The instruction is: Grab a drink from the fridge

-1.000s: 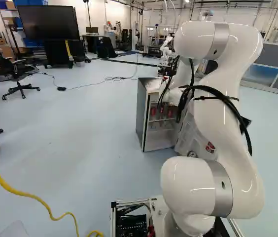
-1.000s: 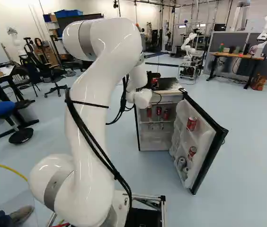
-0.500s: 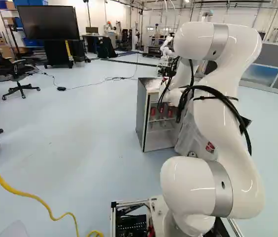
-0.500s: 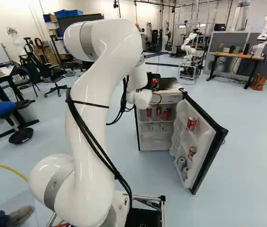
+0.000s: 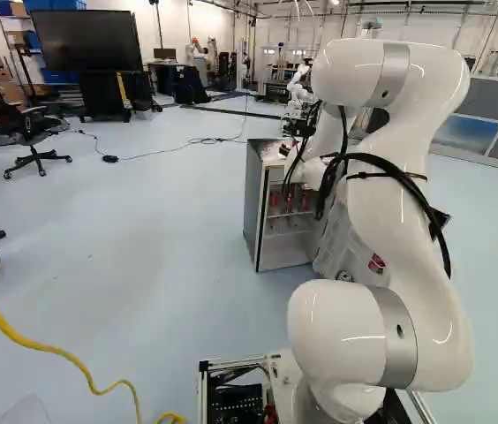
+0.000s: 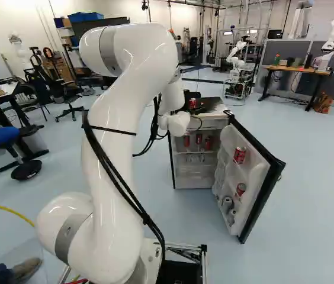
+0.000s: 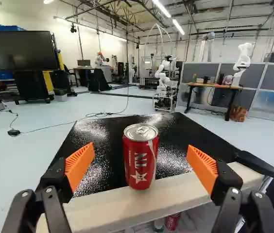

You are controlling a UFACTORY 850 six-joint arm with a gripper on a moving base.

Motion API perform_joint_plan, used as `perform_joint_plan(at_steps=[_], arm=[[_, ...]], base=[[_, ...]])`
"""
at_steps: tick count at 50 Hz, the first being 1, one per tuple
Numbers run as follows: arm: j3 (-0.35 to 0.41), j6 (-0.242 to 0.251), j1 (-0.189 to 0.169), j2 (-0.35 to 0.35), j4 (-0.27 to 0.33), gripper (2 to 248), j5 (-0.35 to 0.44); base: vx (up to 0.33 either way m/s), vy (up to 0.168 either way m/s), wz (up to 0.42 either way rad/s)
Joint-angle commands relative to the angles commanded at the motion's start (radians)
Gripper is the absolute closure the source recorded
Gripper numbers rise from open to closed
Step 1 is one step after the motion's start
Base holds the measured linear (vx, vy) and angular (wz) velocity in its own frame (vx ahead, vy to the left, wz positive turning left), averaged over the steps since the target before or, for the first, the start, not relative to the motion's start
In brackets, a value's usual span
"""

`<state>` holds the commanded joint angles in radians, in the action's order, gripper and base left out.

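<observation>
From where I'm standing, the red soda can (image 7: 141, 162) is upright on top of the fridge (image 5: 253, 203), near its front edge. The claw (image 6: 191, 96) is spread wide at the fridge top, orange pads apart from the can; more cans (image 6: 240, 155) sit on the fridge's open door

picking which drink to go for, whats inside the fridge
Inside the fridge, red cans stand on a shelf, with unclear things below; the open door holds two red cans and, lower, something silvery. Whatever is behind the shelf's cans is hidden.
</observation>
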<state>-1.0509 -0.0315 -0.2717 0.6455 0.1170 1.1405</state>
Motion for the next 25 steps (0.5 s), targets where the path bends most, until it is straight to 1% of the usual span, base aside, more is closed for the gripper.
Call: perform_joint_plan(at_steps=[12,25], arm=[[0.056,0.0,-0.008,-0.062,0.0,3,0.0],[0.115,0.0,-0.034,-0.131,0.0,3,-0.019]], base=[[0.0,0.0,0.0],[0.0,0.0,0.0]])
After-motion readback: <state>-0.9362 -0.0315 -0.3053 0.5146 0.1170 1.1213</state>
